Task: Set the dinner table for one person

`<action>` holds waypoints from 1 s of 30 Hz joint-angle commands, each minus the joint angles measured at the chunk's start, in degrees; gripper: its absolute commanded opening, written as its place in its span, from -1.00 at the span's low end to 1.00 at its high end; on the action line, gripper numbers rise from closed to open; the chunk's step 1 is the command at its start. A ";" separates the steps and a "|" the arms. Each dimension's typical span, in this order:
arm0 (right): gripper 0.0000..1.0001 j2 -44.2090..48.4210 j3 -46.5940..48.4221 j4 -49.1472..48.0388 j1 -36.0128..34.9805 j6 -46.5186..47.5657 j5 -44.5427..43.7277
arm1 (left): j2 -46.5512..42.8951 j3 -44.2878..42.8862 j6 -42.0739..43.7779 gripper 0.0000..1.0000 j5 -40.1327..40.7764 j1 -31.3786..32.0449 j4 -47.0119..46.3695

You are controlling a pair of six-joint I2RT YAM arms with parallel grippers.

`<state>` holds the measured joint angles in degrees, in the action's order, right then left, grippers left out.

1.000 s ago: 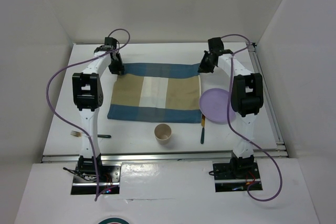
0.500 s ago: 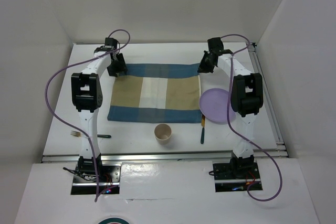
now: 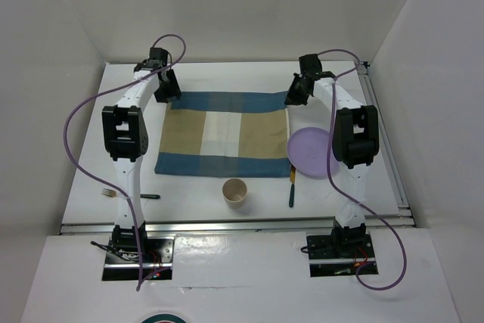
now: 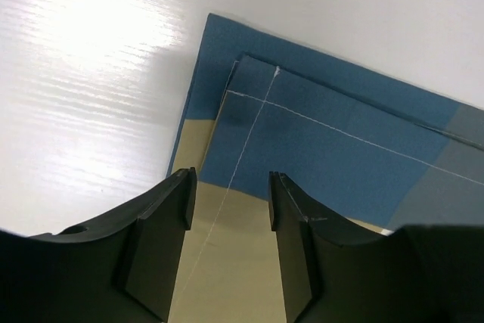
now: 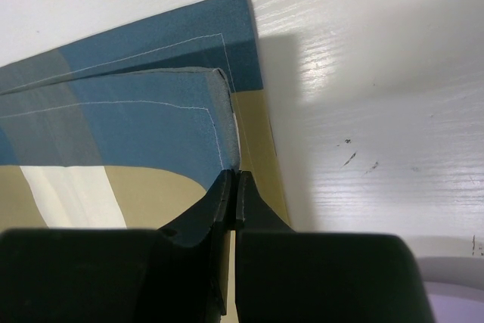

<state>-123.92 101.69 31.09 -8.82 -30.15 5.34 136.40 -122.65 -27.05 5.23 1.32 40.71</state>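
One checked placemat (image 3: 223, 134) lies mid dinner table (image 3: 227, 77); one purple plate (image 3: 311, 153), one paper cup (image 3: 235, 191), one fork (image 3: 125, 194) and one knife (image 3: 292, 187) lie nearby. Jaws apart, the left gripper (image 4: 229, 187) hangs over its far-left corner; the right gripper (image 5: 232, 183) pinches its far-right fold. Left arm partly hides the fork.

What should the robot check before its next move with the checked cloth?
1. Is the left gripper open above the far-left corner of the placemat? ok.
2. Is the right gripper shut on the far-right corner? ok.
3. Is the placemat lying flat? not ok, both far corners are doubled over.
4. Is there a gap between the plate and the placemat? cannot tell.
5. Is the cup upright and off the placemat? ok.
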 commanded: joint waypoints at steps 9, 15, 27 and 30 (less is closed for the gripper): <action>-1.00 1.31 0.53 -0.77 -0.59 0.27 -0.25 | 4.49 -1.72 0.68 0.03 0.57 0.70 2.09; -1.00 1.31 0.53 -0.24 -0.59 0.27 -0.25 | 3.79 -1.10 0.68 -0.35 1.18 0.70 2.09; -1.00 1.84 0.53 -0.24 -0.59 0.27 -0.77 | -2.80 -1.10 0.68 -1.00 3.99 0.70 3.76; -1.00 1.84 0.53 -0.24 -0.59 0.27 -0.77 | -5.17 -0.31 0.68 -1.00 3.99 1.23 3.76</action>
<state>-123.92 101.67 31.16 -8.82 -30.15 5.17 137.21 -123.15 -26.98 7.97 2.04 43.66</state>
